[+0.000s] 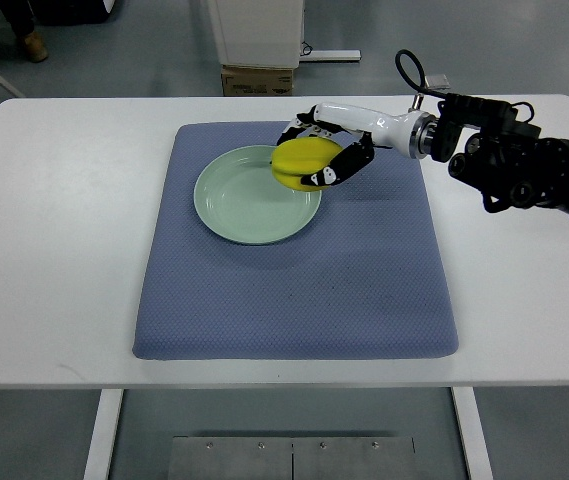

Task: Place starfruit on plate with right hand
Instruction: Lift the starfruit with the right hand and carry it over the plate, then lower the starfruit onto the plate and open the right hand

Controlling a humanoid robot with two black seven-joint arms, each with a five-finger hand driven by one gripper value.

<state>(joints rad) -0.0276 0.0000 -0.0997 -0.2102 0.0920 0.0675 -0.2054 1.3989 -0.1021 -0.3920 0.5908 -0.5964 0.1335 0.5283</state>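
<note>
- Yellow starfruit [302, 160] sits in the right hand [326, 150], over the upper right rim of the plate [244, 205].
- Fingers [349, 160] are curled around the fruit from its right, far and near sides; dark fingertip pads lie against its skin. The fruit's left face shows clear of the hand.
- Whether the fruit already touches the plate rim or is carried just above it cannot be told from this view.
- The plate is pale green, round and shallow, and lies on a blue mat [364, 300] on a white table [54, 250]. Its inside is bare.
- Left arm is not in view.
- Handling, judged from appearance: the fruit looks light and small enough for one hand to enclose. Its surface looks smooth and slightly glossy, so it is likely slippery under hard pads. Whether it is real or a model cannot be told; if real, the ridge edges bruise easily.
- Recommended hold: across the body, with the fingers seated in the grooves between ridges, not on the ridge crests. The present grip appears to span the body in this way.
- Release note: a ridged fruit tends to roll onto a flat between two ridges. Set it down toward the plate centre, not at the rim, before the fingers let go.
- Writing: no brand, label or legible text shows on the fruit, plate, mat or hand. A cardboard box [257, 80] stands beyond the table; any print on it is too small to read.
</note>
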